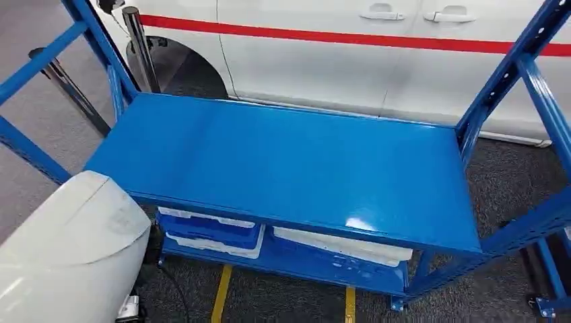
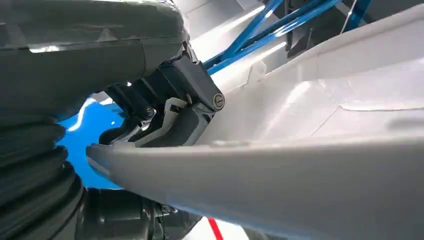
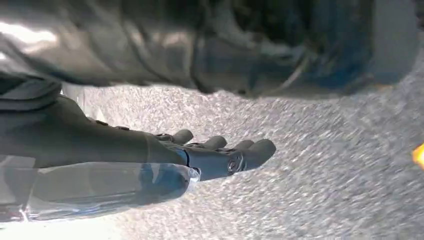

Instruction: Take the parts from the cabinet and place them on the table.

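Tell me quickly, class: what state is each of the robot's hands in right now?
Left hand: grips the large white part.
Right hand: open, fingers extended, holding nothing.

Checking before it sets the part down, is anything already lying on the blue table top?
No, in the head view the blue table top is bare; the white part hangs beside its near corner.
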Robot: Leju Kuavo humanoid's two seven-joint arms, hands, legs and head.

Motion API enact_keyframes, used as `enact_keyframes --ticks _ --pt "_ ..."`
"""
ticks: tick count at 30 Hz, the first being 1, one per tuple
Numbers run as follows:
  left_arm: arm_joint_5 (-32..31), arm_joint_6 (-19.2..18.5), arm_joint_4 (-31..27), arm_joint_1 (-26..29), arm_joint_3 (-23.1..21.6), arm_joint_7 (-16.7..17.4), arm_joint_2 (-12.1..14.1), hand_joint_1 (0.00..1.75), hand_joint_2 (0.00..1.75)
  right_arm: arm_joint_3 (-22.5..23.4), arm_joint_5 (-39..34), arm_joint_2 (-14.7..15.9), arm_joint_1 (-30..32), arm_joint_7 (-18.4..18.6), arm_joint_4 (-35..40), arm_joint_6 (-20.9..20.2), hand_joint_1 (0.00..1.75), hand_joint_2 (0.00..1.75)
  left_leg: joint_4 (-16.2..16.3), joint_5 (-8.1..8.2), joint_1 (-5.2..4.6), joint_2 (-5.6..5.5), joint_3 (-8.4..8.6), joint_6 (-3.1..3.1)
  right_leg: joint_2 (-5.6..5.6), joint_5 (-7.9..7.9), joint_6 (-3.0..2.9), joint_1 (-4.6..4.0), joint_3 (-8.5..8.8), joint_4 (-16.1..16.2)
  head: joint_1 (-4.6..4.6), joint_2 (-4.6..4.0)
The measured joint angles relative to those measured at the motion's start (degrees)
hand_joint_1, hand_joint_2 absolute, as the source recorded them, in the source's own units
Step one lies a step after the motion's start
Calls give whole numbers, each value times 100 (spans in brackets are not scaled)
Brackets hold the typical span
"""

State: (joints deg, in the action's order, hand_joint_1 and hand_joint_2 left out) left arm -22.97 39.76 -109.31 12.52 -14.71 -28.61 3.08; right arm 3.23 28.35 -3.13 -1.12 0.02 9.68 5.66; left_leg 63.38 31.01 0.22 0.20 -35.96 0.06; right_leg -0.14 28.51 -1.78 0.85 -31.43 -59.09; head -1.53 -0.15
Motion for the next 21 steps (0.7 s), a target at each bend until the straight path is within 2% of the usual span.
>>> enact_keyframes --ticks 1,2,3,4,5,6,7,8,9,10,12,13,14,15,16,17,18,19,20,21 --pt "2 0 0 2 -4 0 0 175 175 9 0 2 4 11 0 2 0 0 385 333 10 1 -89 -19 -9 -54 -18 -14 -66 -1 7 0" --pt "7 0 0 1 -15 0 -2 175 175 22 0 0 6 40 0 4 0 0 787 587 13 1 -172 -33 -21 -108 -25 -26 -138 -3 -2 0" --pt "11 -2 2 -3 -41 0 -2 175 175 35 0 0 10 59 0 9 0 0 1118 691 14 1 -221 -38 -2 -164 -23 -38 -222 -13 4 0" --pt "20 -2 7 -3 -52 0 -2 175 175 44 -4 0 14 70 0 9 0 0 1231 642 14 0 -198 -33 1 -208 -22 -44 -284 -17 0 0" --pt "39 -15 13 -3 -59 0 -2 175 175 61 -11 0 14 85 0 9 0 0 1114 398 13 -3 -25 -13 27 -280 -16 -48 -385 -29 2 0" --pt "55 -15 17 -4 -65 9 -2 175 175 74 -20 -2 13 94 0 -4 0 0 810 163 11 -15 216 11 63 -333 -8 -48 -448 -39 2 0" --pt "61 -15 18 -7 -77 15 -2 175 175 79 -26 -7 5 103 0 -13 0 0 332 -25 7 -70 559 42 111 -390 6 -48 -514 -56 4 0" --pt "66 -15 15 -14 -89 15 -2 175 175 81 -35 -13 -4 107 0 -13 0 0 -168 -45 0 -233 920 89 150 -440 25 -45 -554 -64 4 0" --pt "68 -15 15 -18 -98 15 -2 175 175 81 -39 -20 -15 114 2 -11 0 0 -648 125 -15 -315 1198 123 190 -488 58 -70 -591 -72 2 0" --pt "94 -15 17 -26 -98 20 -4 175 175 83 -44 -24 -11 120 0 -7 0 0 -775 168 -19 -301 1250 105 221 -558 89 -58 -600 -49 0 0" --pt "133 -20 22 -38 -103 33 -9 175 175 85 -44 -24 0 146 0 -13 0 0 -763 93 -55 -231 1182 139 303 -698 166 -28 -610 22 2 0" --pt "144 -24 22 -44 -116 33 -13 175 175 88 -46 -24 32 160 -6 -22 0 0 -839 -17 -39 -165 1158 180 350 -755 214 -52 -625 65 -7 0" --pt "153 -24 22 -51 -127 31 -18 175 175 88 -46 -24 25 160 -11 -33 0 0 -894 -109 -1 -66 1123 215 232 -591 207 -33 -670 -25 -2 0" --pt "164 -35 22 -50 -146 31 -22 175 175 90 -46 -22 17 162 -11 -37 0 0 -908 -166 -6 -42 1059 271 146 -263 222 -43 -729 -214 -13 0" --pt "175 -35 22 -49 -153 31 -28 175 175 92 -44 -22 6 171 -9 -39 0 0 -900 -218 -13 20 986 287 106 124 243 -36 -818 -576 -6 0" --pt "190 -35 28 -46 -164 33 -33 175 175 92 -39 -22 9 173 -11 -28 0 0 -890 -267 -23 74 916 289 95 414 271 -20 -899 -972 -11 0" --pt "201 -35 37 -51 -179 33 -35 175 175 92 -41 -22 15 177 -11 -22 0 0 -877 -316 -26 141 835 285 91 569 302 -1 -966 -1355 -4 0" --pt "208 -35 50 -52 -192 31 -35 175 175 94 -41 -22 14 177 -11 -22 0 0 -846 -368 -26 201 741 275 86 501 332 19 -982 -1633 -9 0" --pt "208 -37 61 -51 -212 28 -35 175 175 96 -37 -22 14 179 -11 -31 0 0 -809 -407 -22 275 638 259 78 268 370 51 -899 -1686 -7 0" --pt "205 -37 68 -53 -225 22 -35 175 175 96 -28 -22 11 179 -11 -39 0 0 -763 -440 -18 329 562 241 53 38 402 83 -743 -1559 -7 0"
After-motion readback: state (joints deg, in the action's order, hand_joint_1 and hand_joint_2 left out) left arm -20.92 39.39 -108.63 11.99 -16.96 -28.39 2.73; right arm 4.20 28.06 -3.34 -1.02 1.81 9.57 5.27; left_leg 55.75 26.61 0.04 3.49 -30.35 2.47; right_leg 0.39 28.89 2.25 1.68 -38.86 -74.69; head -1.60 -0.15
